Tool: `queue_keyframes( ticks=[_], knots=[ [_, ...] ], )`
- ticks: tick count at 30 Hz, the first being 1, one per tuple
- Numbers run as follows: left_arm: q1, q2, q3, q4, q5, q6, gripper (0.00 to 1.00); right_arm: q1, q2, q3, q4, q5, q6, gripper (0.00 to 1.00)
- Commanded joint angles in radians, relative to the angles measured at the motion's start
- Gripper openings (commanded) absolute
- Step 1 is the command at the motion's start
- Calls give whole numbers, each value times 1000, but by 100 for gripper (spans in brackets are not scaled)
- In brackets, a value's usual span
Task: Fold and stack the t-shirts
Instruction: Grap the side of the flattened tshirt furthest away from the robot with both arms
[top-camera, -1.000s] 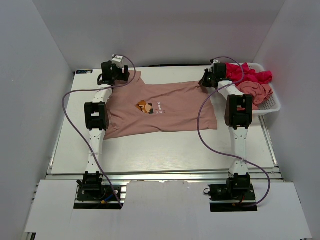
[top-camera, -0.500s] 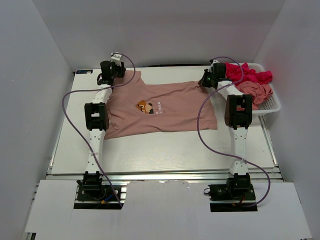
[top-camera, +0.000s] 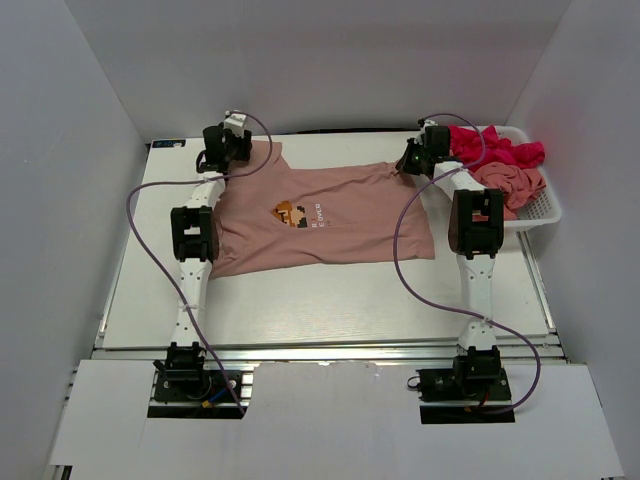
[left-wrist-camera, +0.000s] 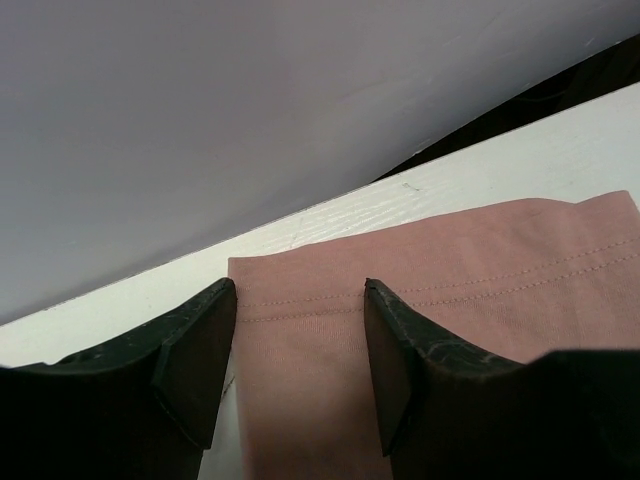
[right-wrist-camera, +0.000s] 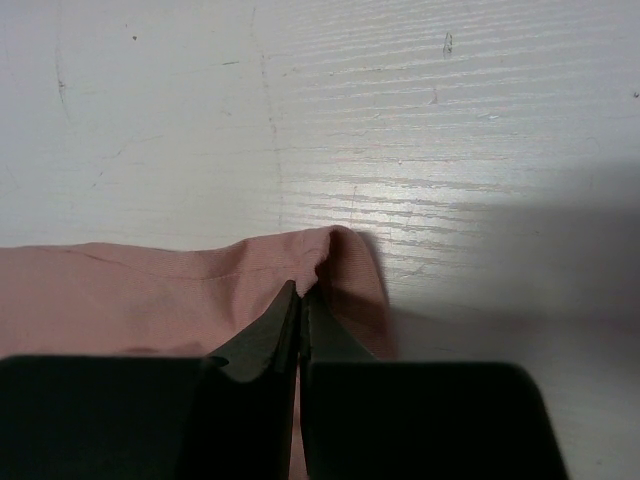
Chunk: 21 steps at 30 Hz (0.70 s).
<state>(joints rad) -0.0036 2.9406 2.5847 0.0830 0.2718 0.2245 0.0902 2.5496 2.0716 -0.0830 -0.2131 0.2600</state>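
Your left pincer (left-wrist-camera: 297, 325) stands partly open, one finger on either side of the stitched hem of the pink t-shirt (top-camera: 330, 225) and gripping nothing. Your right pincer (right-wrist-camera: 300, 300) is pinched tight on a small fold at the shirt's far right corner. The shirt lies spread flat, print up, on the table (top-camera: 330, 300) between the two arms, and at the right a white basket (top-camera: 545, 210) holds a crumpled magenta-red t-shirt (top-camera: 500, 152) and a second pink t-shirt (top-camera: 510, 182).
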Motion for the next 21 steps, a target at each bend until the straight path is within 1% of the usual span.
queue_keyframes(
  ticks=[1,2,3,7,9,10,13,14,16,17,21],
  knots=[
    [2,3,-8,-19,-19,26,63,8,-52,21,-35,3,-13,0],
    [2,8,-8,-17,-17,26,63,8,-52,21,-35,4,-13,0],
    [2,11,-5,-17,-19,24,58,8,-57,19,-37,6,-13,0],
    [2,26,5,-29,-13,26,47,9,-69,13,-34,9,-13,0],
    [2,35,6,-42,-3,27,43,11,-77,13,-31,8,-10,0],
    [2,40,8,-45,-3,24,37,11,-78,12,-29,6,-10,0],
    [2,57,29,-51,-9,19,24,14,-84,10,-27,4,-10,0],
    [2,60,38,-57,-8,19,14,14,-84,8,-26,6,-11,0],
    [2,57,41,-63,-2,19,2,14,-88,8,-26,9,-13,0],
    [2,55,41,-66,0,19,0,14,-86,8,-26,9,-13,0],
    [2,34,38,-74,4,16,0,17,-81,1,-20,4,-8,0]
  ],
)
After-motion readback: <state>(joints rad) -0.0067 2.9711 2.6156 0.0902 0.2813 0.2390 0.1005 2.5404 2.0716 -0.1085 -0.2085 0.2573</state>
